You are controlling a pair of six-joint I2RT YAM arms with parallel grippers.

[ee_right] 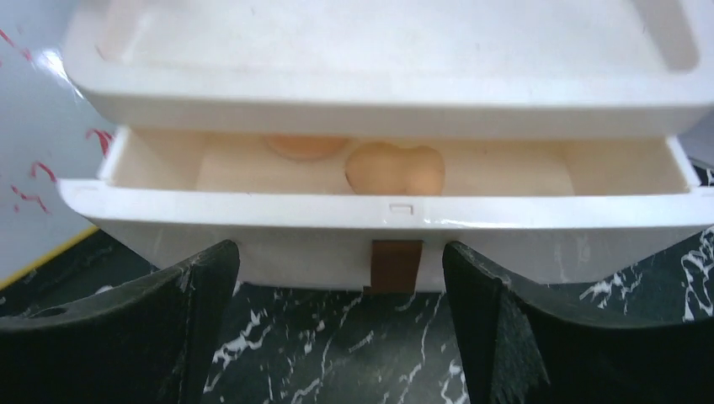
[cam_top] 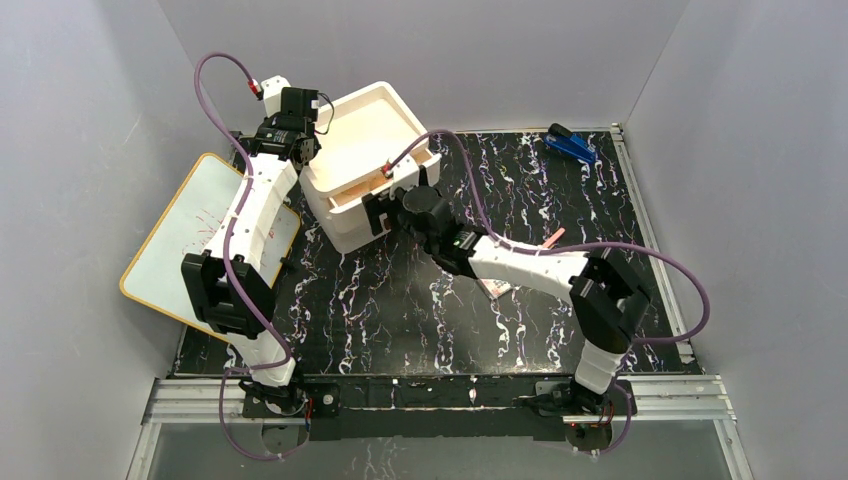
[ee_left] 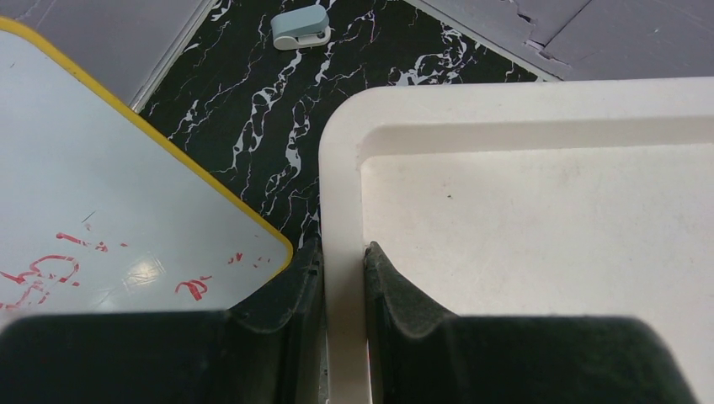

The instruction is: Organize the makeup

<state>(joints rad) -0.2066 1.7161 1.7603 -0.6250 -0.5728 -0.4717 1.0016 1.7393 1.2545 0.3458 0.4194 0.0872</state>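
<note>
The white drawer organizer (cam_top: pixel 362 150) stands at the back left. My left gripper (ee_left: pixel 343 252) is shut on its top tray rim (ee_left: pixel 341 168), one finger inside and one outside. My right gripper (ee_right: pixel 339 252) is open in front of the half-open lower drawer (ee_right: pixel 253 220), its fingers (ee_right: pixel 194 295) on either side of the brown tab (ee_right: pixel 396 263). In the drawer lie the tan sponge (ee_right: pixel 394 168) and the salmon-pink puff (ee_right: pixel 307 146). The palette (cam_top: pixel 495 288) shows partly under my right arm. The pink-and-yellow stick (cam_top: pixel 556 238) lies right of it. The black compact is out of view.
A yellow-edged whiteboard (cam_top: pixel 195 235) with red marks leans at the left, close to the organizer. A blue stapler-like object (cam_top: pixel 572 145) lies at the back right. A small grey-blue object (ee_left: pixel 301 28) lies on the mat behind the organizer.
</note>
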